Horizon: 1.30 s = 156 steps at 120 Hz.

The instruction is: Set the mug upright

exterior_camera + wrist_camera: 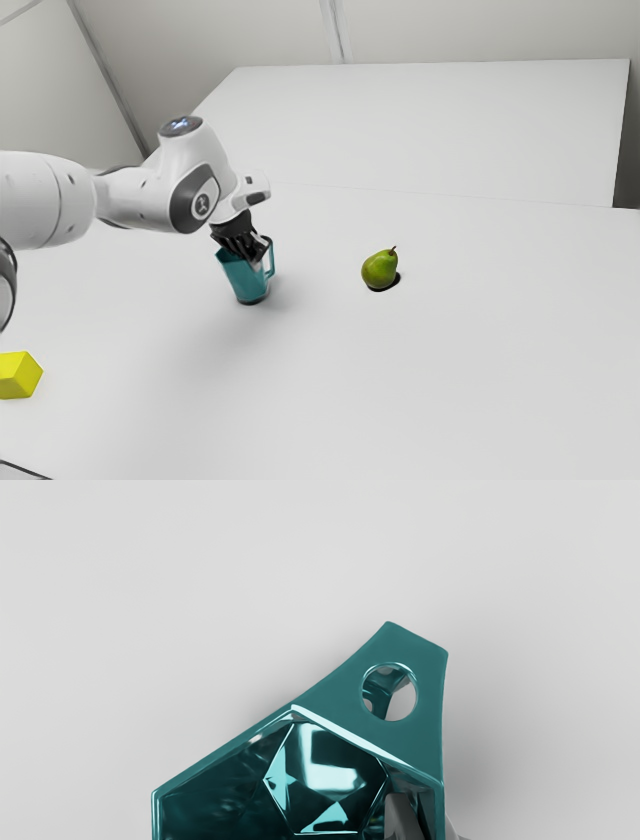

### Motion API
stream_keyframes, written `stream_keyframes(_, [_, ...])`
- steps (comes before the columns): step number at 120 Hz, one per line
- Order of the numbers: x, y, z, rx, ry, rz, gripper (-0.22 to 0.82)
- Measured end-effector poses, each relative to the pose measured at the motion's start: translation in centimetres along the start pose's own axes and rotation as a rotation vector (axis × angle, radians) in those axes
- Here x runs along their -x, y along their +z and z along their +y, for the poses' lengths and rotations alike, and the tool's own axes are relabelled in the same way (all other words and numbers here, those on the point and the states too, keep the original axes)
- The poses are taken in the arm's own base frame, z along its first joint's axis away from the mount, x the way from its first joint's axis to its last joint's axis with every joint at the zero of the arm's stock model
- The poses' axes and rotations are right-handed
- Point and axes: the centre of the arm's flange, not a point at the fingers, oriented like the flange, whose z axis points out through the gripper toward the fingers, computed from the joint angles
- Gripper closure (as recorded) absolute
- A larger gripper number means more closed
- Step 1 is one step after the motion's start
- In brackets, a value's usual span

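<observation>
Setting: probably a laboratory, type not certain; indicators are a white jointed robot arm (140,198) over a broad white bench (480,360) and plain pale walls (480,30).

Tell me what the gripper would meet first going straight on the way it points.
Most likely the mug: the gripper points down at its mouth, with the table beyond. Depth is unclear, so I can't say which part.
</observation>
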Motion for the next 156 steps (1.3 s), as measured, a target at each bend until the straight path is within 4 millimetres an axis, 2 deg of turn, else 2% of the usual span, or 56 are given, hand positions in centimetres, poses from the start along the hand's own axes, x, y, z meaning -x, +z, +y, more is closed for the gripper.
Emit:
stream_keyframes(44, [-0.1, 0.7, 0.0, 0.004, -0.016, -0.002, 0.79])
stream_keyframes(64, [-0.3, 0.4, -0.1, -0.001, -0.006, 0.002, 0.42])
stream_keyframes(75, [-0.7, -0.2, -0.1, -0.004, 0.005, 0.011, 0.27])
stream_keyframes(90, [-1.1, -1.0, 0.0, -0.005, 0.020, 0.022, 0.15])
stream_keyframes(109, [-1.2, -1.8, -0.1, -0.003, 0.030, 0.027, 0.07])
stream_keyframes(126, [-1.8, -4.1, -0.3, -0.006, 0.038, 0.039, 0.04])
stream_keyframes(156, [-3.7, -13.5, -1.0, -0.069, 0.083, 0.082, 0.01])
